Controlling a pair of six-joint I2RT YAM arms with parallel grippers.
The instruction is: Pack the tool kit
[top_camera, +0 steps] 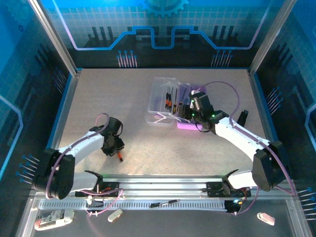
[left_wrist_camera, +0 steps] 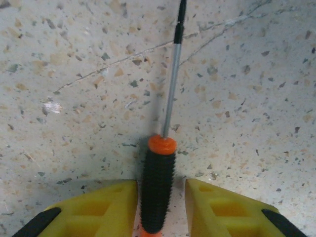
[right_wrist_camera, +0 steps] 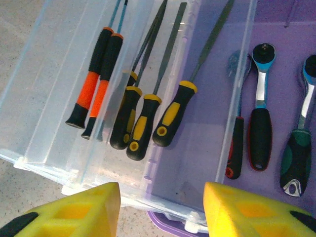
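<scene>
The tool kit case (top_camera: 159, 106) lies open at the table's far middle, clear lid (right_wrist_camera: 44, 103) to the left and purple base (right_wrist_camera: 276, 29) to the right. In the lid lie two orange-and-black screwdrivers (right_wrist_camera: 94, 86) and several yellow-and-black handled tools (right_wrist_camera: 143, 123); ratchet tools (right_wrist_camera: 259, 128) rest in the base. My right gripper (right_wrist_camera: 162, 192) hovers open over the case's near edge (top_camera: 190, 112). A loose black-and-orange screwdriver (left_wrist_camera: 158, 187) lies flat on the table. My left gripper (left_wrist_camera: 161, 190) straddles its handle: one yellow finger (left_wrist_camera: 111, 207) is against it, the other stands a small gap away.
On the front rail lies another small screwdriver (top_camera: 165, 202). White objects (top_camera: 115, 215) (top_camera: 265, 217) sit on the front ledge. A small black item (top_camera: 242, 117) stands right of the case. Blue walls enclose the speckled table (top_camera: 98, 98) on three sides.
</scene>
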